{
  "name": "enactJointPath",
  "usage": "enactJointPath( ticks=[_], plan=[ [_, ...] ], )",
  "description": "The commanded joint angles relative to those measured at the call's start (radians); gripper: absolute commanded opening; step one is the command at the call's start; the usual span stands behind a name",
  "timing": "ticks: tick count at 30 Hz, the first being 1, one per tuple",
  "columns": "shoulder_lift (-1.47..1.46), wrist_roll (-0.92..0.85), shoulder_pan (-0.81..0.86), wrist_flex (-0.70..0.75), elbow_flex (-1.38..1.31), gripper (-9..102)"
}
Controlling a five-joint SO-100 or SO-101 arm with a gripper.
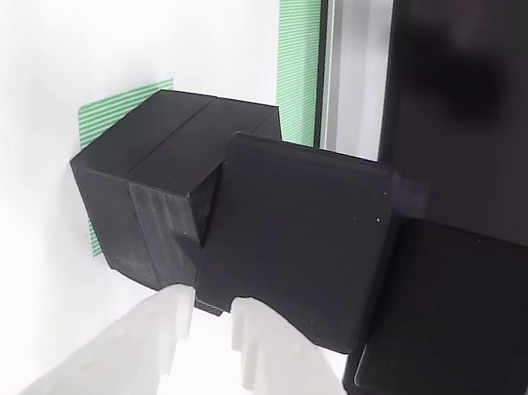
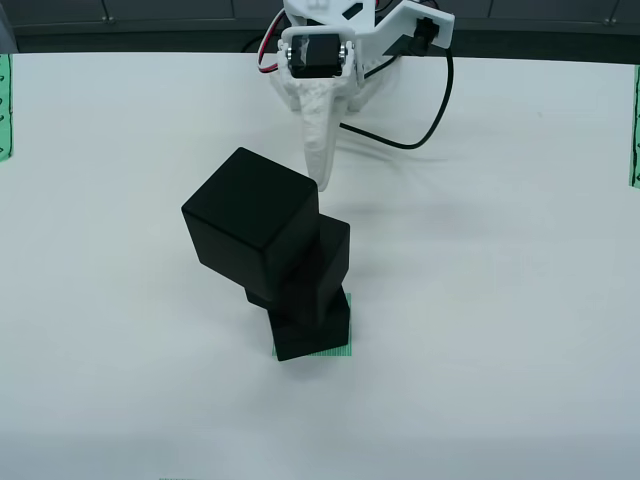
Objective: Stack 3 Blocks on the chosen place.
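Three black blocks stand in a leaning stack in the view from above: the top block [image 2: 250,215], the middle block [image 2: 325,262] and the bottom block [image 2: 312,325]. The bottom one rests on the chosen place [image 2: 338,352], a green striped patch. My white gripper [image 2: 320,178] points down at the top block's back right edge. In the view that rides on the gripper, the nearest block [image 1: 292,243] sits just past my gripper [image 1: 214,313], the bottom block lies behind it on the chosen place [image 1: 105,115], and the fingertips [image 1: 178,320] stand close together with nothing between them.
A long green striped strip [image 1: 299,51] runs along the table edge, with more strips at the left border [image 2: 4,105] and right border [image 2: 634,125]. The top block lies to the right in the gripper's view. A black cable [image 2: 440,110] loops beside the arm base.
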Motion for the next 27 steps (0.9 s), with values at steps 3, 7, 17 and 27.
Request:
enactJointPath(
  ticks=[3, 7, 17, 27],
  plan=[
    [0.008, -0.009, 0.018, -0.025, 0.038, 0],
    [0.008, -0.009, 0.018, -0.025, 0.038, 0],
    [0.008, -0.011, 0.015, -0.026, 0.038, 0],
    [0.008, -0.005, 0.021, -0.026, 0.040, 0]
  ],
)
